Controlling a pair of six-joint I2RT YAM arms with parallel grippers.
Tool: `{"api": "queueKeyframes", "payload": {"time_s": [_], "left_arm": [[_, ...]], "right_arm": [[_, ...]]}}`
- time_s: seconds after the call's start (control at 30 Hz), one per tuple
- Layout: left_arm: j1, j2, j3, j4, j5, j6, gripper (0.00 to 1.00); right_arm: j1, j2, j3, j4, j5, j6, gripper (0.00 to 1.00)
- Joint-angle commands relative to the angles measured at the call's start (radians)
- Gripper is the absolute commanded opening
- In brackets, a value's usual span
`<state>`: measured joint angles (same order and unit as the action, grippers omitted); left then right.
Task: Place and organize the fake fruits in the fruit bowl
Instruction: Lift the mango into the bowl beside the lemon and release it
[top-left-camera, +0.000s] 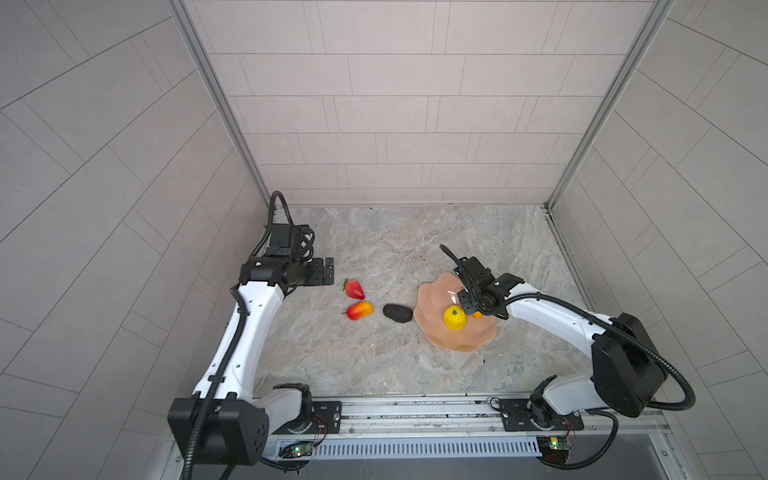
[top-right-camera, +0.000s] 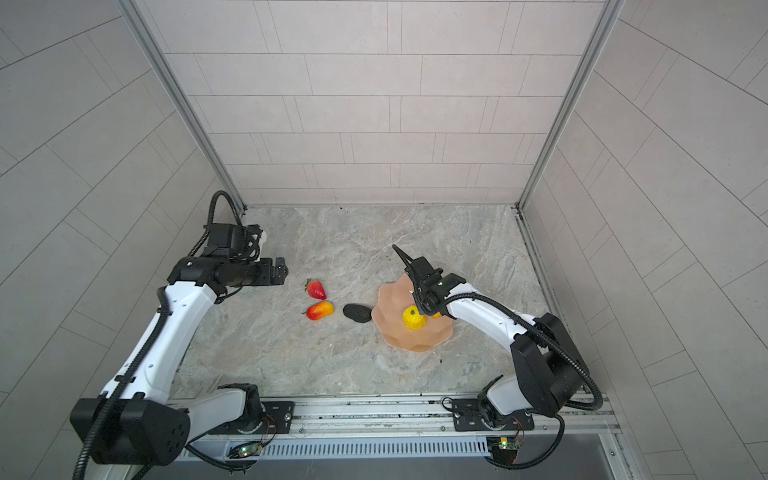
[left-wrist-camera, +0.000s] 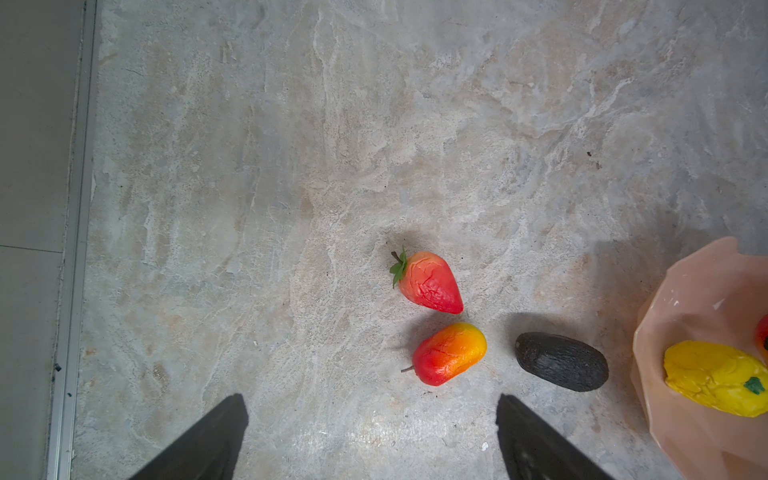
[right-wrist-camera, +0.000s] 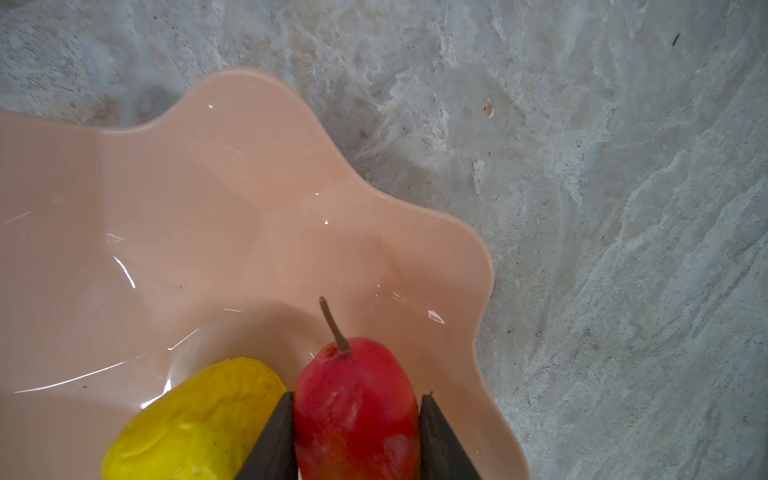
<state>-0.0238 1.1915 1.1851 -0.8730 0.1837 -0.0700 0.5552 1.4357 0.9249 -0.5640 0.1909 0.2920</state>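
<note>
The salmon-pink fruit bowl (top-left-camera: 436, 338) (right-wrist-camera: 208, 187) sits right of centre on the stone table. In it lies the bumpy yellow citrus (top-left-camera: 454, 318) (right-wrist-camera: 199, 419). My right gripper (right-wrist-camera: 357, 399) reaches down into the bowl beside the citrus, shut on a red mango (right-wrist-camera: 353, 374) with its stem pointing away from the wrist; in a top view only an orange tip of that mango (top-left-camera: 477, 315) shows. Left of the bowl, on the table, lie the dark avocado (top-left-camera: 397, 312) (left-wrist-camera: 561, 360), a second red-orange mango (top-left-camera: 360, 310) (left-wrist-camera: 449, 353) and the strawberry (top-left-camera: 354, 289) (left-wrist-camera: 430, 282). My left gripper (top-left-camera: 328, 271) (left-wrist-camera: 372, 399) hovers open left of the strawberry, holding nothing.
Tiled walls close in the table on the left, back and right. A metal rail (top-left-camera: 415, 411) with both arm bases runs along the front edge. The avocado nearly touches the bowl's left rim.
</note>
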Motion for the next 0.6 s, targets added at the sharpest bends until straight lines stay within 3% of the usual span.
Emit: {"api": "queueKeyframes", "payload": {"time_s": [0.0, 0.57], "left_arm": [[0.003, 0.002, 0.003, -0.008, 0.006, 0.012, 1.0], [0.002, 0.003, 0.004, -0.008, 0.014, 0.013, 1.0]], "right_arm": [[-0.004, -0.012, 0.0, -0.008, 0.01, 0.001, 0.38], [-0.009, -0.043, 0.023, -0.049, 0.013, -0.007, 0.42]]}}
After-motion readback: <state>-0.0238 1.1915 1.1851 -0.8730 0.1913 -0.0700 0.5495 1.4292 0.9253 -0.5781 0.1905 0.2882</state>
